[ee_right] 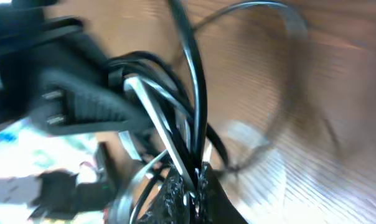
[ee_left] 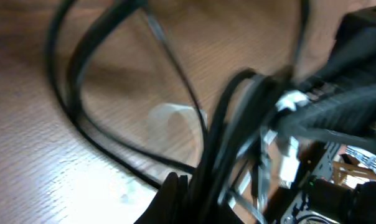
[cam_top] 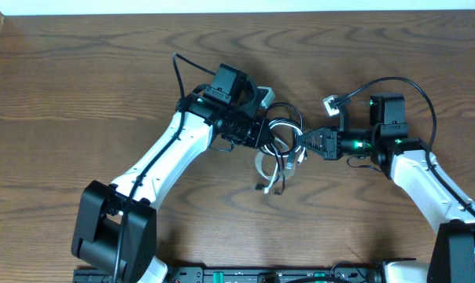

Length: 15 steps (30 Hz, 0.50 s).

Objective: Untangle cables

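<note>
A tangle of black cables (cam_top: 282,132) and one white cable (cam_top: 263,170) hangs between my two grippers at the table's middle, plug ends dangling toward the front. My left gripper (cam_top: 263,134) is shut on the bundle's left side; in the left wrist view its fingertips (ee_left: 178,183) pinch black cords (ee_left: 238,130), with the white cable (ee_left: 175,118) blurred behind. My right gripper (cam_top: 307,141) is shut on the bundle's right side; in the right wrist view its fingertips (ee_right: 189,183) clamp a white strand and black cords (ee_right: 191,81).
The wooden table (cam_top: 80,86) lies around the tangle. A wrist camera with a black cable sits on my right arm. Both arms reach in from the front edge.
</note>
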Available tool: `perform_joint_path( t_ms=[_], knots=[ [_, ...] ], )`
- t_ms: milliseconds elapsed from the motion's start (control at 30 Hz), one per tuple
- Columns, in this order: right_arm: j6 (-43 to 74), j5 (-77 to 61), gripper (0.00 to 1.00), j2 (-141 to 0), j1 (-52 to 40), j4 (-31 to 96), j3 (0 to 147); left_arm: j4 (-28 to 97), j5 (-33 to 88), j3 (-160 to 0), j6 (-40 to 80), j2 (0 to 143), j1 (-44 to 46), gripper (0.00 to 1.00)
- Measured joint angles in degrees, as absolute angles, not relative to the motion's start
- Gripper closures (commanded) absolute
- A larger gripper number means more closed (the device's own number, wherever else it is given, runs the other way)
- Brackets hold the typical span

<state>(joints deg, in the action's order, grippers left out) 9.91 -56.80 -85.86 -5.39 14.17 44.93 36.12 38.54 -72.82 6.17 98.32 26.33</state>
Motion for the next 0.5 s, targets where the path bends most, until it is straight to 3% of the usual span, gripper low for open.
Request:
perform_joint_path(
  t_ms=[100,167,267,333,433,500],
  knots=[
    [12.88,-48.95,0.99,-85.86,-5.69,17.32,45.08,36.84,39.4,-72.77,6.17,98.32,26.37,0.93],
    [17.74,-39.33,0.84,-85.84,-6.81,22.55,45.65,37.21,40.4,-72.77,6.17,98.41,26.7,0.93],
    [24.43,-23.24,0.5,-85.91,-5.67,28.03,45.52,38.54,40.03,-72.73,6.04,98.35,25.78,0.93],
    [25.69,-18.98,0.38,-85.89,-5.15,27.97,45.5,38.54,39.9,-72.66,5.74,98.35,25.06,0.93],
    [25.58,-15.84,0.29,-85.89,-5.17,26.94,45.5,38.52,39.92,-72.66,4.78,97.73,24.75,0.93],
    [24.8,-15.35,0.28,-85.89,-5.17,26.3,45.5,38.48,40.32,-72.66,4.12,97.1,24.8,0.93]
  ],
)
